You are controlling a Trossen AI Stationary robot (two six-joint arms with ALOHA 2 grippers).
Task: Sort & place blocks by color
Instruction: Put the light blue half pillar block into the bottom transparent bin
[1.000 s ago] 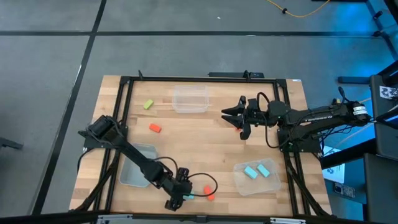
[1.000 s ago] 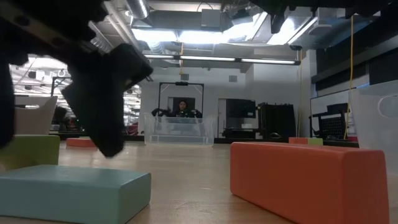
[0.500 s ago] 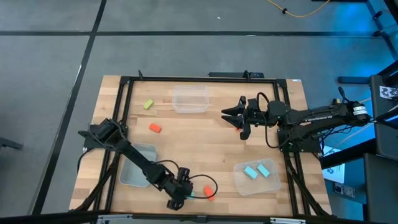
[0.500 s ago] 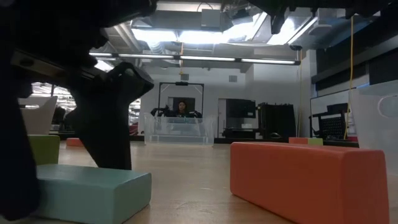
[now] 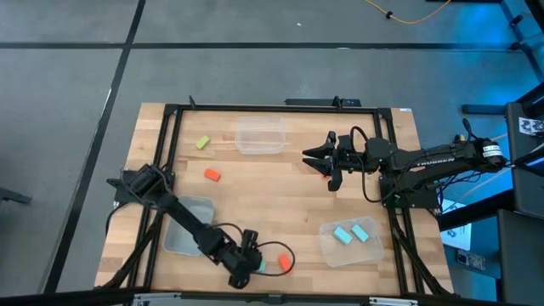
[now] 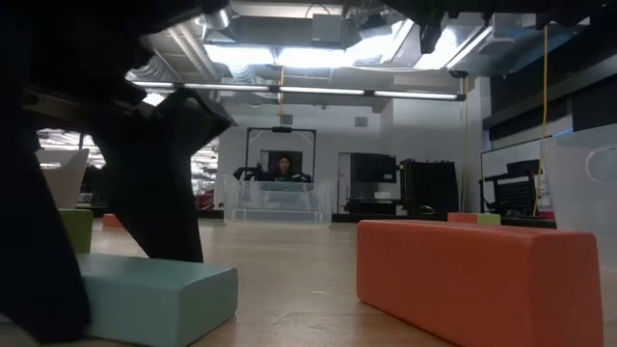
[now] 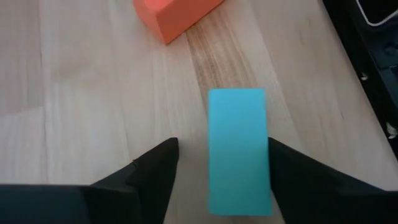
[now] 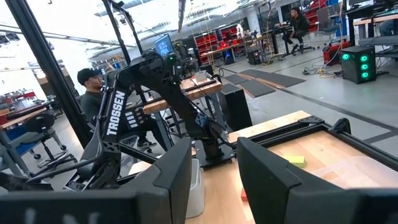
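Lowered since earlier, left gripper (image 7: pixel 217 162) straddles cyan block (image 7: pixel 238 149), fingers apart | wooden table (image 5: pixel 280 191), block at 6 o'clock | right gripper (image 5: pixel 327 159): cannot tell | low and right wrist views show seated people (image 6: pixel 282 168).

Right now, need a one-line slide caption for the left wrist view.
Left end effector open astride a cyan block on the wooden table, orange block beyond.

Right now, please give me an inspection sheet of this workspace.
Surface: wooden table in a black frame.
Job's things: cyan block between the left gripper's fingers; two cyan blocks in the near-right bin; orange blocks and green block loose.
Clutter: nothing seen.
Grippers: left gripper open around the block; right gripper raised, hold unclear.
Cables: yellow cable on the floor.
Surroundings: seated person behind the table.
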